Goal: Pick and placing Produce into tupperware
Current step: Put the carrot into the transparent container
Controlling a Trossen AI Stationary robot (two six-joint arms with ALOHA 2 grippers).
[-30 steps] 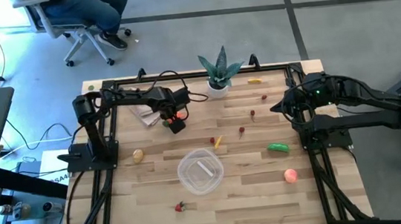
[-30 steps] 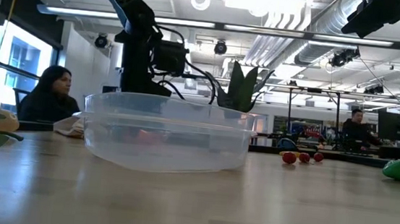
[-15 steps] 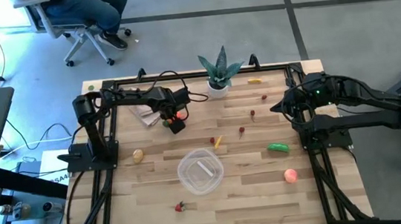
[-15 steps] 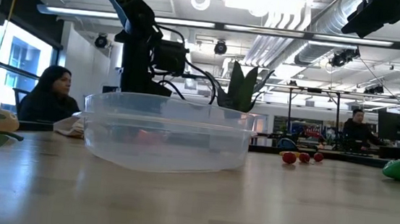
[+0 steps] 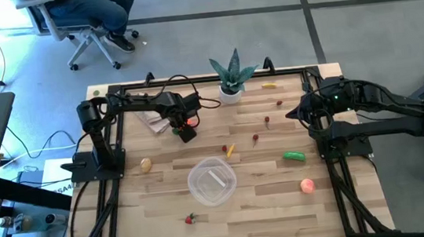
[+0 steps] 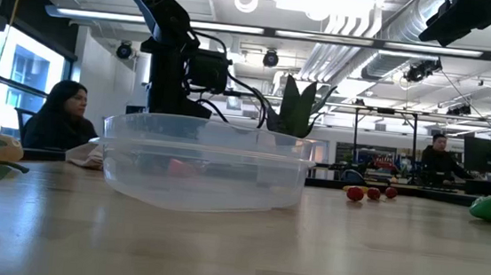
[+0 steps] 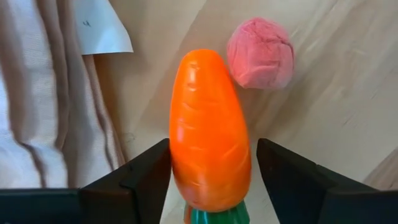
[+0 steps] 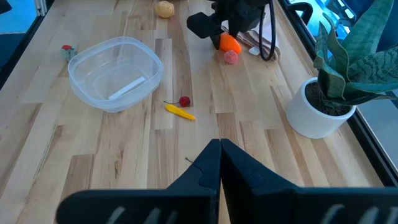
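High view: nothing moved; left gripper [image 7: 210, 180] part open around carrot [image 7: 209, 130]; right gripper [image 8: 220, 163] closed, empty.

Left arm [image 5: 135, 104]: my links are dark, near black, slim and tubular, rising from a black base post beside the table [image 5: 285, 213] edge.
Left gripper [image 7: 211, 174]: my two fingers [image 7: 140, 177] are matte black, blocky, with flat angled faces and bevelled edges.
Left wrist: a small red spot shows beside my dark wrist block, by the plant [image 5: 230, 75] side of the table.
Cables: black cables loop from my left arm [image 6: 177, 51] toward the plant.
Right arm [image 5: 385, 108]: same dark build, thicker housings, a tiny green light on top.
Right gripper [image 8: 217, 163]: my black fingers taper to a wedge.
Frame: black tubing runs along both table sides.
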